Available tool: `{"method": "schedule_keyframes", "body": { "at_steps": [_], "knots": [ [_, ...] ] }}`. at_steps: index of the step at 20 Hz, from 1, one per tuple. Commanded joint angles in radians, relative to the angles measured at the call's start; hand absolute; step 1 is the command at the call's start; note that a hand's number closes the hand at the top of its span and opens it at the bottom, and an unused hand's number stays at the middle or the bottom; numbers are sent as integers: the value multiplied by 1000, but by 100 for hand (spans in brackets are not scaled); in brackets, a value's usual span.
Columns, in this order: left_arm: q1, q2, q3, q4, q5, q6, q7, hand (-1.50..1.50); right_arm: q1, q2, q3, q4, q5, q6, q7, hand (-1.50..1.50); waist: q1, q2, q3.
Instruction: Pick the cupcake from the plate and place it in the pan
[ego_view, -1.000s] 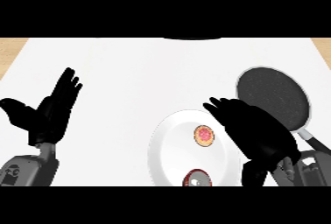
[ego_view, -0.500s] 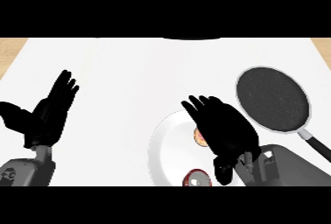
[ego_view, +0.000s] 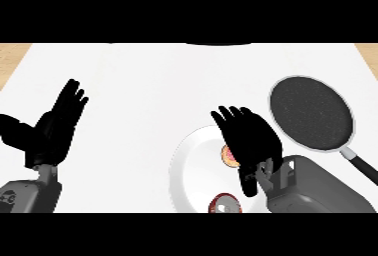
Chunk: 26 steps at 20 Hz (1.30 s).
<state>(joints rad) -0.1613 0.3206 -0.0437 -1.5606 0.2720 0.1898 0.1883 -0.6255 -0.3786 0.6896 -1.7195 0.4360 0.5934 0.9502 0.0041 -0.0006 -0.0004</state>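
Right hand (ego_view: 251, 142), fingers straight, hovers over the cupcake (ego_view: 230, 156) to grasp it; pan (ego_view: 310, 112) at two o'clock. Left hand (ego_view: 52, 130) rests open.

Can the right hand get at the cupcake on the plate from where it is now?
Probably yes. The right hand is open over the plate and already covers part of the cupcake; nothing lies between them. A second small round item sits nearer the plate's lower edge, out of the way.

I was working in a kitchen: a white counter (ego_view: 162, 85) with a wooden edge (ego_view: 13, 55) at its corners carried a dark frying pan (ego_view: 310, 119), and a white plate (ego_view: 193, 175) held a cupcake and a red can.
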Motion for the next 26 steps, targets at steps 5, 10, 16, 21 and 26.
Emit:
{"method": "schedule_keyframes", "body": {
  "at_steps": [5, 10, 16, 21, 26],
  "knots": [
    [-29, -17, 34, 38, -22, -42, 0, 0, 65, 67, -32, 87, 133, 63, -43, -150, -3, 1, 0],
    [16, -22, 46, -58, -45, -29, 52, 0, 65, 134, -93, 142, 188, 99, -66, -150, 0, 0, 0],
    [-2, -81, 23, -42, -92, -15, 39, 0, 114, 209, -66, 276, 337, -39, -193, -150, 1, 1, 1],
    [51, -83, 45, -58, -87, -61, 11, 0, 70, 220, -146, 420, 372, -32, -306, -150, 4, 1, 0],
    [-37, -71, 93, 16, -71, -97, 31, 0, 115, 203, -144, 353, 417, -37, -416, 150, -3, 1, 0]
  ]
}}
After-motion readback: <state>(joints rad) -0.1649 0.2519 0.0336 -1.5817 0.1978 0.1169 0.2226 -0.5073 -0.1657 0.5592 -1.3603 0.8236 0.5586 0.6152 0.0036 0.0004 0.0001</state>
